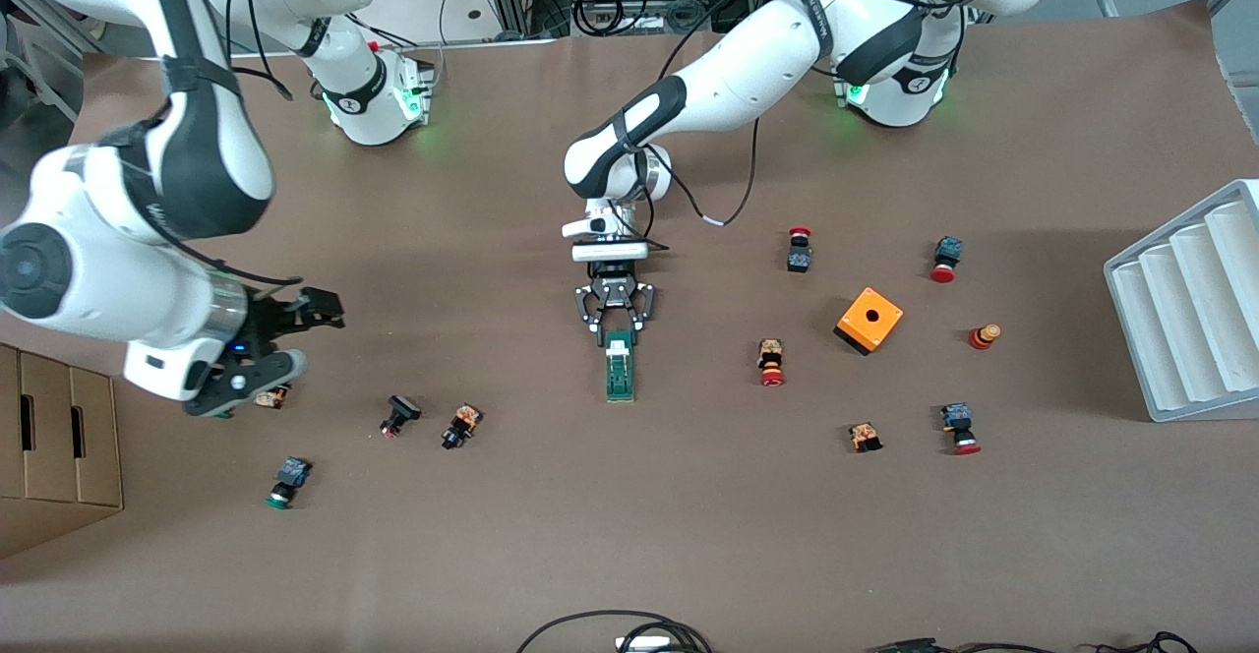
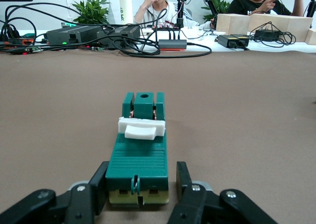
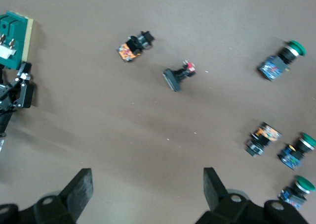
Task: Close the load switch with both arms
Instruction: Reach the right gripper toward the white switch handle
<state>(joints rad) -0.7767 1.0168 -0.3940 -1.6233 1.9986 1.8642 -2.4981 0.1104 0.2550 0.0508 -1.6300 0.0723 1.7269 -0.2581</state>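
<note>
At the right arm's end of the table stands a cardboard box (image 1: 54, 456), and over the brown table (image 1: 629, 535) just beside it hangs the right gripper (image 1: 258, 370), its two fingers (image 3: 79, 189) spread wide apart with nothing between them. Under and around it lie scattered push buttons: a green-capped button (image 1: 286, 482) nearer the front camera, a small orange-marked button (image 1: 271, 397) partly under the gripper, then a black button (image 1: 397, 413) and an orange-and-black button (image 1: 460, 425) toward the middle. At the table's middle lies the load switch (image 1: 620, 368), a narrow green block flat on the surface with its long axis running toward the front camera and its white lever tab (image 2: 141, 128) on top. The left gripper (image 1: 616, 323) is down at the end of the switch farther from the front camera; in the left wrist view its fingers (image 2: 98, 185) stand on either side of that end, close to the block's sides but seemingly not pressed against them. Toward the left arm's end sit more red-capped buttons, among them a red-capped button (image 1: 771, 362) near an orange box (image 1: 869, 320) with a hole in its top. At the table's edge on that end rests a white ribbed tray (image 1: 1195, 304).
</note>
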